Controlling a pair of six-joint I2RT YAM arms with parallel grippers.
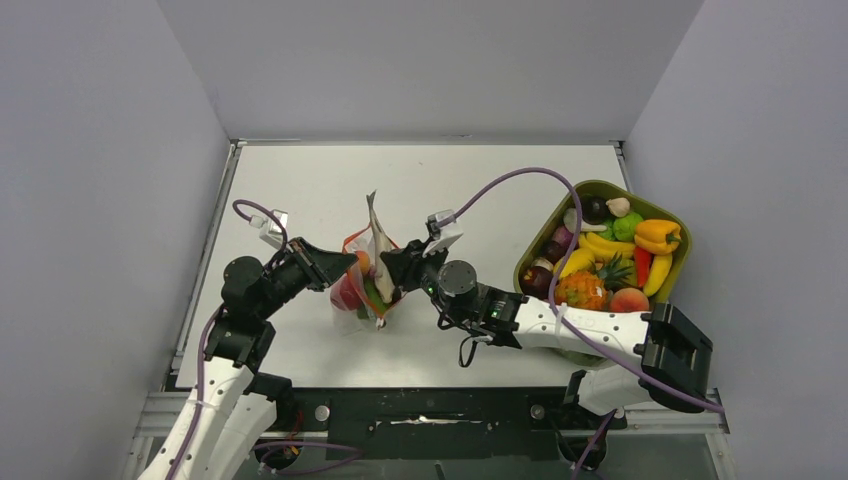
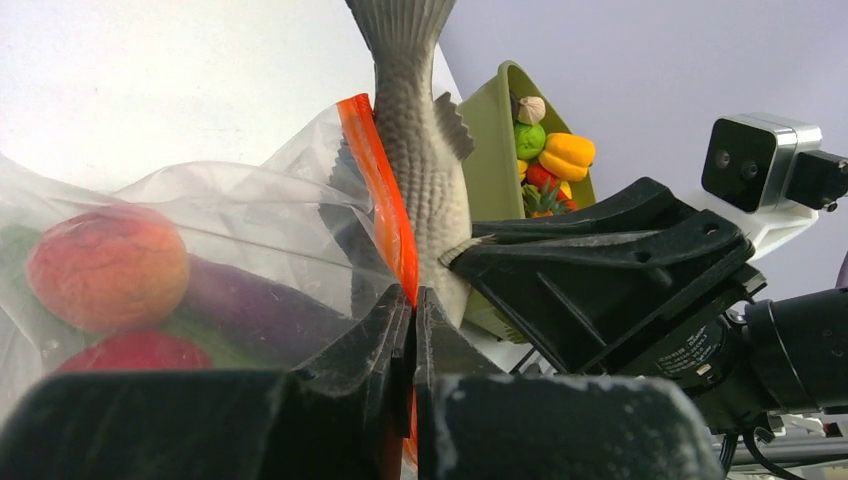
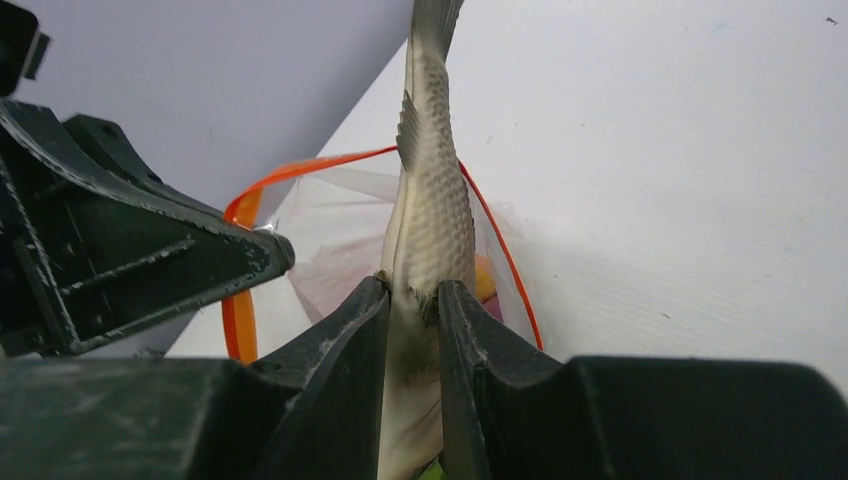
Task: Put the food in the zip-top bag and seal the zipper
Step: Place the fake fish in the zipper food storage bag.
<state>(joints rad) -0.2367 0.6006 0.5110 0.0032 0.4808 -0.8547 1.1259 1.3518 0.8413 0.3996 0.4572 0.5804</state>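
Holding toy fruit point(image 2: 108, 267), the zip-top bag point(image 2: 250, 210) is pinched by the left tool point(image 2: 413, 297); right tool point(image 3: 414, 290) grips the fish point(image 3: 430, 220).

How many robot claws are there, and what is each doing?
2. The left gripper pinches the orange-red zipper strip of the clear plastic bag; the right gripper clamps a grey scaly toy fish standing in the bag's mouth.

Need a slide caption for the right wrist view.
Right gripper clamps the toy fish, tail up, at the open zip-top bag mouth.
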